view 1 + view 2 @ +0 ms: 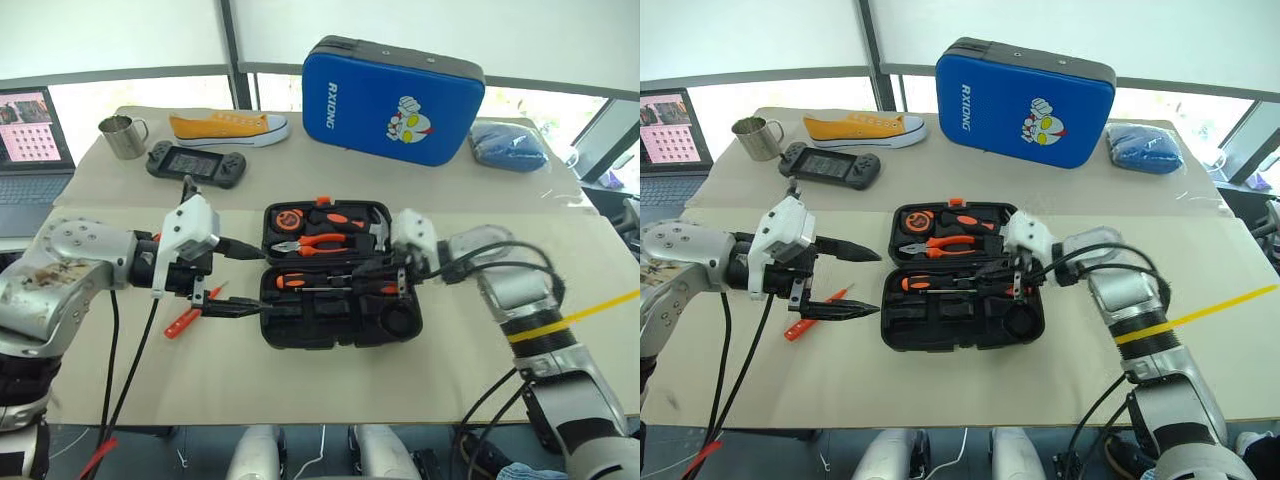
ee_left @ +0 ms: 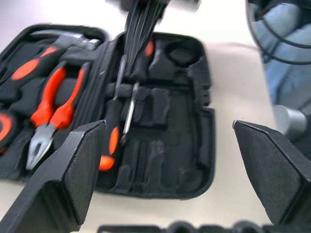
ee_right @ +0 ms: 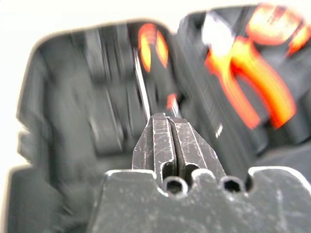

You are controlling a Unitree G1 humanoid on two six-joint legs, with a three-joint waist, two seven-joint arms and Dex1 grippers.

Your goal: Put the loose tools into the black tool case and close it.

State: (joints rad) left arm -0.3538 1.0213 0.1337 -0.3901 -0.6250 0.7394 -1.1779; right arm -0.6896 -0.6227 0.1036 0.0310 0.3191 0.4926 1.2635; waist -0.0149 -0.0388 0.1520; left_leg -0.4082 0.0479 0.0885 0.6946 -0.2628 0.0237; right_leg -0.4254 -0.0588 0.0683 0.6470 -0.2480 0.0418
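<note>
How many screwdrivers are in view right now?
3: two screwdrivers head to tail in the black tool case's near half, one slim orange screwdriver on the table left of it. The left gripper may hide more.

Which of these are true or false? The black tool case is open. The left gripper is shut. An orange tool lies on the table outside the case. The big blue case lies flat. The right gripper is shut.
1. The black tool case is open: true.
2. The left gripper is shut: false, its fingers are spread wide.
3. An orange tool lies on the table outside the case: true.
4. The big blue case lies flat: false, it stands on its edge.
5. The right gripper is shut: true.
</note>
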